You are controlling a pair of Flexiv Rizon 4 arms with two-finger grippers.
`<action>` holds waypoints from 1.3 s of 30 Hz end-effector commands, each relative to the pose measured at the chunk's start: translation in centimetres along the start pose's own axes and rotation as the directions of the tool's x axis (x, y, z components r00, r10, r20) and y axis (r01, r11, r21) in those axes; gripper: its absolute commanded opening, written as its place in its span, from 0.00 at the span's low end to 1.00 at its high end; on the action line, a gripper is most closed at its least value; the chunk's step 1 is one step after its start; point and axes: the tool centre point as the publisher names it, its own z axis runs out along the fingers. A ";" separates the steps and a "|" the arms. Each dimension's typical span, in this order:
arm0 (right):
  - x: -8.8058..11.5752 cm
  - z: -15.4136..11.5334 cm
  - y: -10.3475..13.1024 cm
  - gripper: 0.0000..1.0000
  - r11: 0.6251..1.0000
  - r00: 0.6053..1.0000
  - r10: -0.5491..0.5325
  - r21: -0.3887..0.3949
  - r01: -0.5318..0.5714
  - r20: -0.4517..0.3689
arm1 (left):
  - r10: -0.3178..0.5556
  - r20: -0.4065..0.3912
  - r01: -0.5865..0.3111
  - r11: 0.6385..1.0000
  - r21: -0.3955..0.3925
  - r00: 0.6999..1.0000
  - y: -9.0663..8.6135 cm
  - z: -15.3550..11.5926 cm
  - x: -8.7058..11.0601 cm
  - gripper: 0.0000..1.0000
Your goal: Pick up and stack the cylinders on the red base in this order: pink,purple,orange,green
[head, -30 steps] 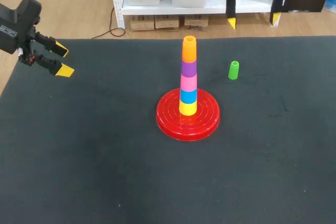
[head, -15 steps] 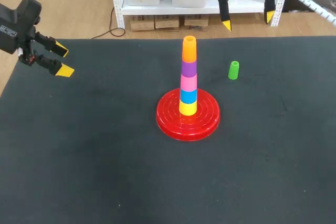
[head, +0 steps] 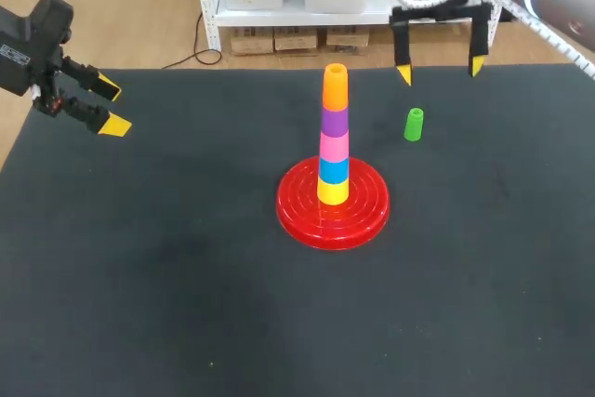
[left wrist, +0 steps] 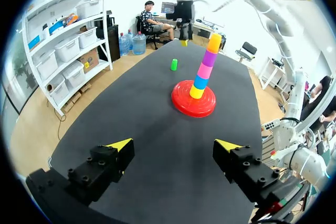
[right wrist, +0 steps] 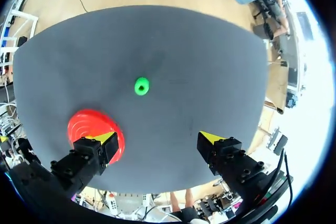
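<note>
Open right claw (head: pixel 439 70) hangs over the green cylinder (head: pixel 414 125).

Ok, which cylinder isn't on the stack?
The green cylinder: it stands alone on the table beside the red base, while the other cylinders are stacked on it.

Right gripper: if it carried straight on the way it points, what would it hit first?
Probably the black table, close beside the green cylinder. The right gripper points down at it, fingers open, and the cylinder sits slightly off its line; depth is unclear, so it could clip the cylinder.
</note>
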 end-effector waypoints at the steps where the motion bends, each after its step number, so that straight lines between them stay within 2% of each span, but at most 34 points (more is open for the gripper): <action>1: -3.7 2.0 0.0 1.00 1.000 0.995 0.009 0.002 -0.009 -0.101 | 0.001 0.002 -0.001 1.000 -0.002 1.000 0.0 0.0 0.1 1.00; 5: -4.9 2.6 -0.2 1.00 0.999 0.994 0.001 -0.043 -0.006 -0.106 | 0.001 0.002 -0.001 1.000 -0.002 1.000 0.0 0.0 0.1 1.00; 11: -6.1 3.2 0.1 1.00 0.998 0.995 -0.009 -0.065 0.003 -0.098 | 0.001 0.002 -0.001 1.000 -0.002 1.000 0.0 0.0 0.1 1.00; 20: -7.1 4.1 0.9 1.00 0.998 0.993 -0.036 -0.048 0.030 -0.111 | 0.001 0.002 -0.001 1.000 -0.002 1.000 0.0 0.0 0.1 1.00; 29: -7.4 5.2 2.0 1.00 0.998 0.989 -0.056 -0.027 0.052 -0.135 | 0.001 0.002 -0.001 1.000 -0.002 1.000 0.0 0.0 0.1 1.00; 39: -6.6 5.7 2.8 1.00 0.998 0.989 -0.063 -0.031 0.060 -0.130 | 0.001 0.002 -0.001 1.000 -0.002 1.000 0.0 0.0 0.1 1.00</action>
